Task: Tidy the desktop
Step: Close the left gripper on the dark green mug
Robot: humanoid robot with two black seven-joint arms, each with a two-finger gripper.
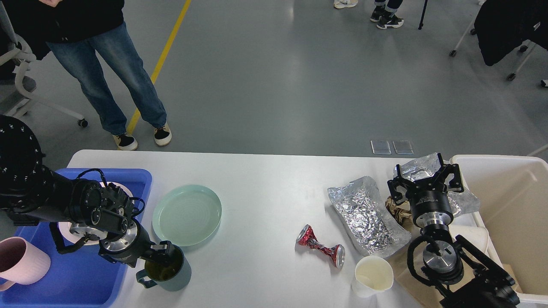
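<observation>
The white desktop carries a dark green mug near its front left. My left gripper sits right at the mug's rim, one of its dark fingers too merged with the mug to tell apart. A pale green plate lies just behind the mug. A crushed red can, a crumpled foil sheet and a white paper cup lie right of centre. My right gripper stands open over a second foil piece and brown crumpled paper.
A blue tray at the left holds a pink mug and a white dish partly hidden by my left arm. A cream bin stands at the right edge. A person in jeans stands beyond the table's far left.
</observation>
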